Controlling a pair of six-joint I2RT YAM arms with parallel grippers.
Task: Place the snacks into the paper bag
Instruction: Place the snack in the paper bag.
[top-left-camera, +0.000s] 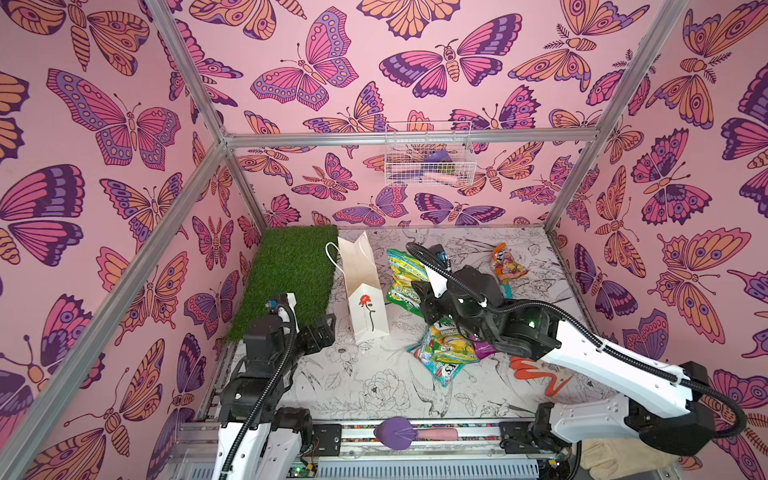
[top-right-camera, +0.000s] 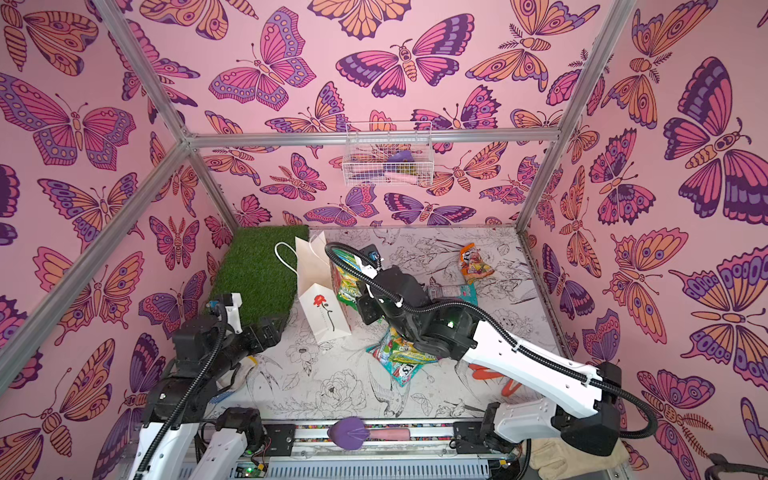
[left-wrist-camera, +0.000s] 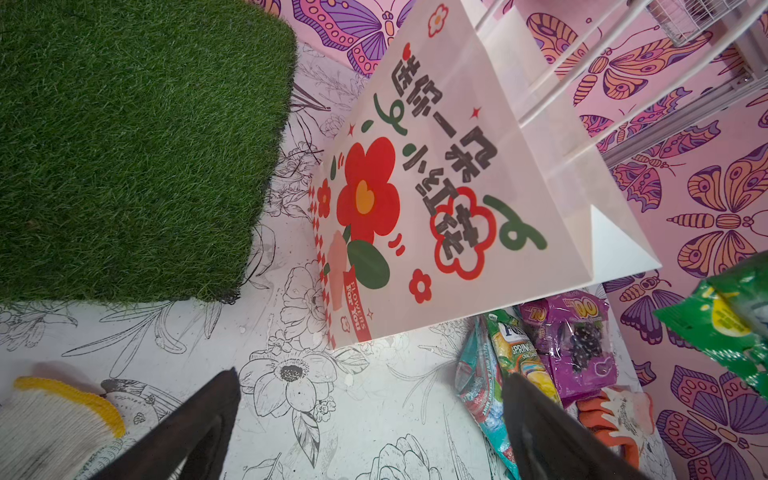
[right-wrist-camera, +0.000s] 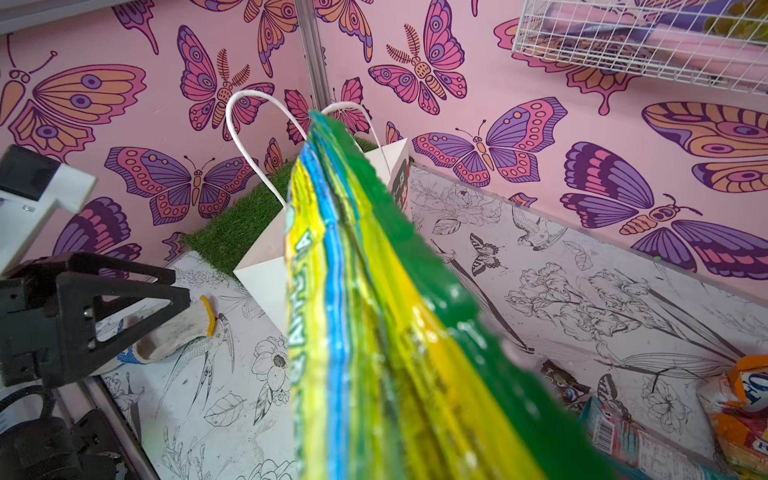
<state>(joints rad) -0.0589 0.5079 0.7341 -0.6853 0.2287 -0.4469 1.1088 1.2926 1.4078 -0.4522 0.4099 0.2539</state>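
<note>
The white paper bag (top-left-camera: 362, 286) (top-right-camera: 318, 299) stands upright next to the grass mat, its red flower facing front. My right gripper (top-left-camera: 417, 291) is shut on a green-yellow snack packet (top-left-camera: 405, 276) (right-wrist-camera: 395, 311), held off the table just right of the bag. The packet hides that gripper's fingers in the right wrist view. More snacks lie in a pile (top-left-camera: 446, 351), among them a teal packet (left-wrist-camera: 478, 395) and a purple grape bag (left-wrist-camera: 577, 336). An orange packet (top-left-camera: 507, 262) and a brown bar wrapper (right-wrist-camera: 565, 386) lie further back. My left gripper (top-left-camera: 324, 328) (left-wrist-camera: 370, 419) hangs open and empty, front-left of the bag.
A green grass mat (top-left-camera: 286, 278) covers the back left corner. An orange glove (top-left-camera: 536, 370) lies front right under my right arm. A white knitted glove (left-wrist-camera: 54, 419) lies by the left arm. A wire basket (top-left-camera: 430, 156) hangs on the back wall. A purple object (top-left-camera: 395, 432) rests on the front rail.
</note>
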